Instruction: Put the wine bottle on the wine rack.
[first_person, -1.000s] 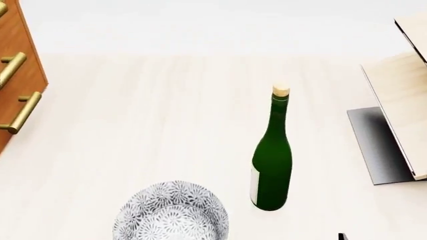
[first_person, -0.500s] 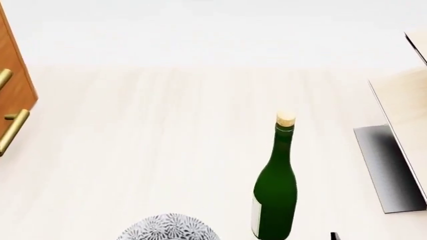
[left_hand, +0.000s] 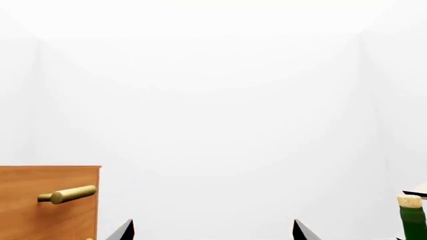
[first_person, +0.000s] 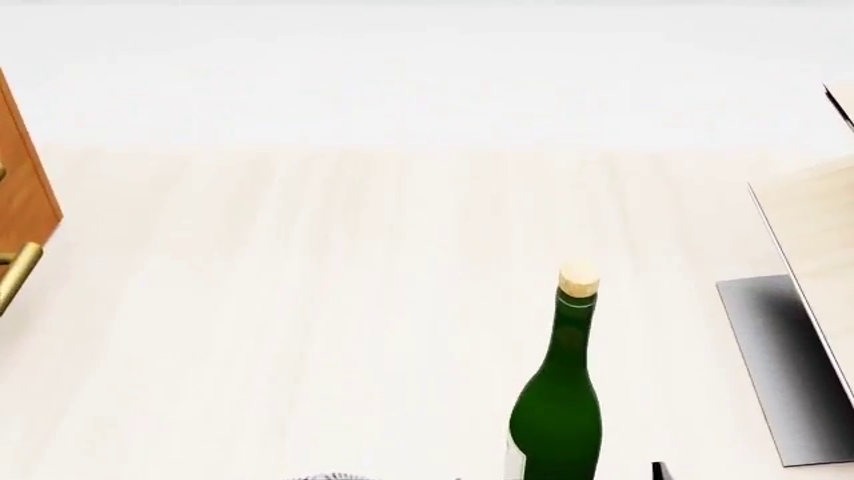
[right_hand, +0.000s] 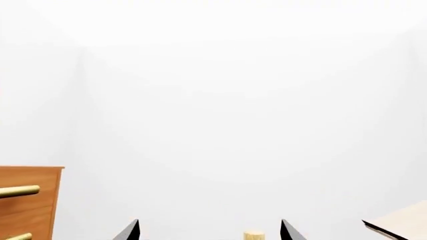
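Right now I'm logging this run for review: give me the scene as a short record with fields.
wine bottle: upright on the table, corked, free of both hands
wine rack: at the table's right edge, light boards over a grey base, nothing seen on it
drawer cabinet: at the left edge, brass handles
table: pale wood
left hand: open, holding nothing
right hand: open, holding nothing, cork showing between its fingertips
task status: bottle not yet grasped

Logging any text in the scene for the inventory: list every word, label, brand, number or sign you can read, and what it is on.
None can be read.
The wine bottle shows only a sliver of white label at the head view's bottom edge, with no legible print.
The wine rack and the drawer cabinet carry no markings.
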